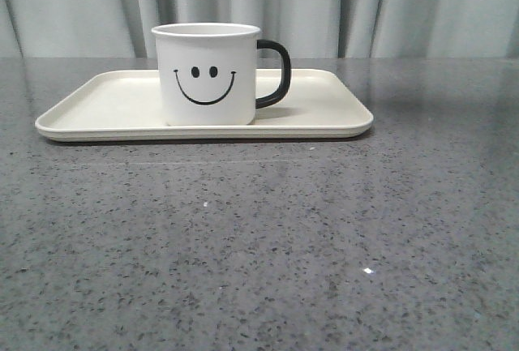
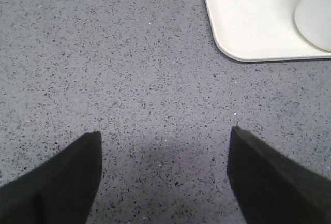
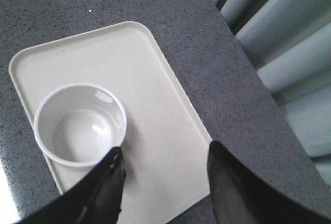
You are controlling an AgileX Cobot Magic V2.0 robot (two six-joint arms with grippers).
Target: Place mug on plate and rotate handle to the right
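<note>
The white mug (image 1: 207, 75) with a black smiley face stands upright on the cream rectangular plate (image 1: 105, 104), a little left of its middle. Its black handle (image 1: 276, 71) points right. No gripper shows in the front view. In the left wrist view my left gripper (image 2: 166, 131) is open and empty above bare table, apart from the plate's corner (image 2: 248, 17) and the mug's side (image 2: 316, 14). In the right wrist view my right gripper (image 3: 164, 147) is open and empty above the plate (image 3: 155, 89), one finger beside the mug's rim (image 3: 80, 125). The handle is hidden there.
The grey speckled table (image 1: 259, 237) stretches in front of the plate. A pale curtain (image 1: 389, 2) hangs behind the table's far edge, also in the right wrist view (image 3: 289, 43).
</note>
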